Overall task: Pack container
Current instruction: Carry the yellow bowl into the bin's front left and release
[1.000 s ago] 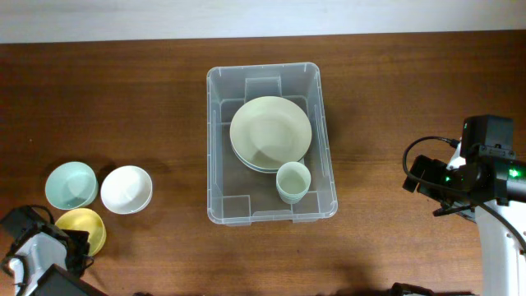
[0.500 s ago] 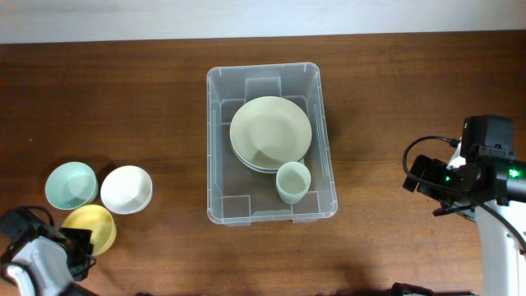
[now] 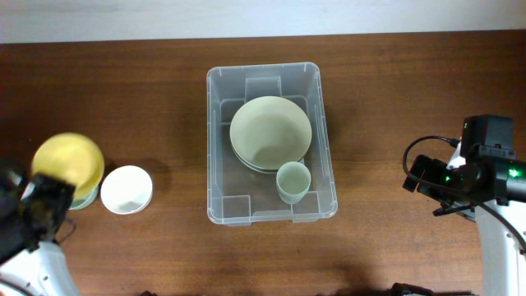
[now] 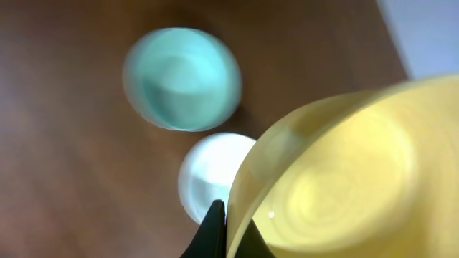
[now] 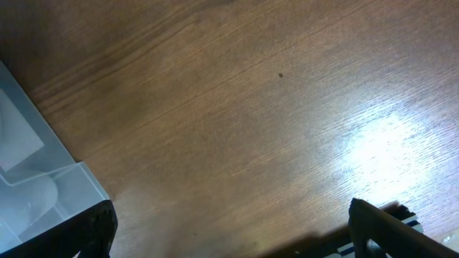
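The clear plastic container [image 3: 217, 148] stands mid-table and holds stacked pale green plates [image 3: 270, 131] and a pale green cup [image 3: 292, 182]. At the far left my left gripper [image 3: 49, 191] is shut on the rim of a yellow bowl [image 3: 68, 163], which it holds raised and tilted. In the left wrist view the dark fingers [image 4: 214, 228] pinch the yellow bowl's [image 4: 344, 179] edge above the table. My right gripper [image 5: 233, 240] stands open over bare wood to the right of the container, with nothing between its fingers.
Below the lifted bowl, a teal bowl [image 4: 181, 79] and a white bowl [image 4: 208, 175] sit on the wooden table; the white bowl [image 3: 126, 189] also shows from overhead. The container's corner [image 5: 36, 179] lies to the left of my right gripper [image 3: 423, 181].
My left gripper closed on the yellow bowl and lifted it up and away from the front edge; it now hangs over the teal bowl. The right arm has not moved.
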Controlling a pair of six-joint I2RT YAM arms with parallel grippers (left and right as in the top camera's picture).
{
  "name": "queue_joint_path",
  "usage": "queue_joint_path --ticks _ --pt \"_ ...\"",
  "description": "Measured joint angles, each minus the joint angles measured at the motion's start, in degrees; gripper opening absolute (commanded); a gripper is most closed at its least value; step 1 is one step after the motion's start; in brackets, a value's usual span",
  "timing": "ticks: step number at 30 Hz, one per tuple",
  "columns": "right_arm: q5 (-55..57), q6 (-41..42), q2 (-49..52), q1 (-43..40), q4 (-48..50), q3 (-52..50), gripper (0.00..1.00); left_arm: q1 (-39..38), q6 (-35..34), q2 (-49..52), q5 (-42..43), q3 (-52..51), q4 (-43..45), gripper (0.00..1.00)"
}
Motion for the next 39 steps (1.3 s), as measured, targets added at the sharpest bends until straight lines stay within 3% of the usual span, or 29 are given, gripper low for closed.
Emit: queue_joint_path --ticks 8,16,25,27,29,32,39 --pt "0.00 0.02 0.00 0.00 0.00 0.00 0.99 -32.48 7.23 7.85 -1.66 11.41 -2.08 0.01" --pt "0.00 -0.02 0.00 0.00 -0.02 0.00 0.99 -54.88 18.69 19.41 -2.58 12.02 -5.03 0.01" --pt "0.00 0.00 0.00 0.00 -0.07 0.00 0.99 -59.71 22.58 28.50 -5.29 12.07 -12.00 0.01" --pt "0.00 0.00 0.00 0.00 -0.11 0.00 0.99 -59.71 22.73 29.22 -5.64 12.07 -12.07 0.07" --pt "0.02 0.04 0.00 0.00 -0.22 0.00 0.99 -59.71 22.80 29.31 -5.79 12.07 -12.13 0.22" --pt "0.02 -0.02 0.00 0.00 -0.22 0.00 0.99 -59.71 23.34 29.31 -5.99 12.07 -12.07 0.33" --pt "0.00 0.00 0.00 0.00 -0.22 0.00 0.99 -59.87 23.50 29.31 -6.54 12.09 -11.98 0.37"
